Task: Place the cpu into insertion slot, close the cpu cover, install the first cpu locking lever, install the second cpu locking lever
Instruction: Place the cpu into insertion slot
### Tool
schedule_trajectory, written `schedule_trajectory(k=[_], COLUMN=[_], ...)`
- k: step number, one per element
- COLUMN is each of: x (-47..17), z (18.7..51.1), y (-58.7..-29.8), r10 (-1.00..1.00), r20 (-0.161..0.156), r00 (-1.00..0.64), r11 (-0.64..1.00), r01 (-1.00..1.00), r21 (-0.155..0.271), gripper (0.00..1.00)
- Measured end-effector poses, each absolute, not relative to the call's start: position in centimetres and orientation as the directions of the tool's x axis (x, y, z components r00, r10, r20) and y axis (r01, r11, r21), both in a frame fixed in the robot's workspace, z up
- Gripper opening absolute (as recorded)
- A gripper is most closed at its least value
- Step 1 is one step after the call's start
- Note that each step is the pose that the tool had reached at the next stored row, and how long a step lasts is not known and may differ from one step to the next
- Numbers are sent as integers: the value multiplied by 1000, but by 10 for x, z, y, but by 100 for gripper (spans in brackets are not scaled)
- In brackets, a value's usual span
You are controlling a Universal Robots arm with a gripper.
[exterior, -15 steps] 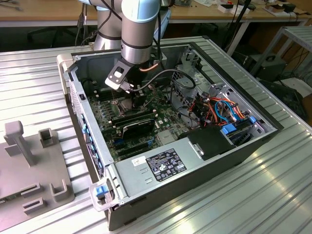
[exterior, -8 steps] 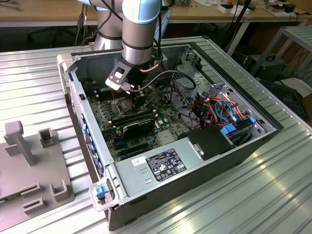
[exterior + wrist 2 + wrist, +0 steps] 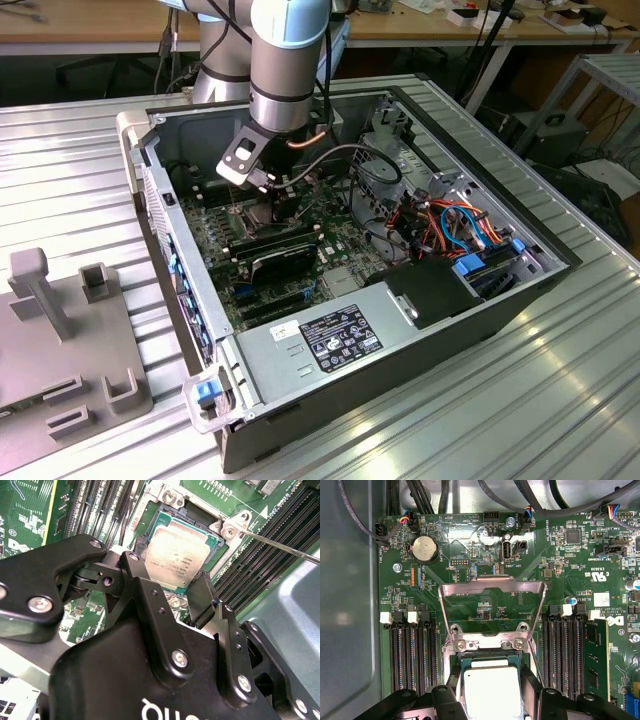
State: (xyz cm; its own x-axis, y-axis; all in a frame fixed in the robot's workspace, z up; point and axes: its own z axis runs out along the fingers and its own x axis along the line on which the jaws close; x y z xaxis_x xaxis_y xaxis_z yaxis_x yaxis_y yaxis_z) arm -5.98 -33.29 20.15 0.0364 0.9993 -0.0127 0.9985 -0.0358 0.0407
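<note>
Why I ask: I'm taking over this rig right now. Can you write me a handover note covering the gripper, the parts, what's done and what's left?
Gripper: down inside the open computer case, straddling the cpu; I cannot tell whether it grips.
Cpu: lying at the insertion slot, square to it; full seating cannot be confirmed.
Cpu cover: swung open, raised at an angle beyond the socket.
Lever rod: one shows, unlatched, angled away from the socket.
Done: cpu brought to the slot.
Left: cover closing, both levers.
</note>
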Motion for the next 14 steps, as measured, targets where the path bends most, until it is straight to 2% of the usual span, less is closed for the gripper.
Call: schedule_trajectory(k=[14], x=[-59], z=[201], y=[-335], r10=[994], r20=[-12], r00=[105], r11=[-105], r01=[994], r21=[41], gripper=[58])
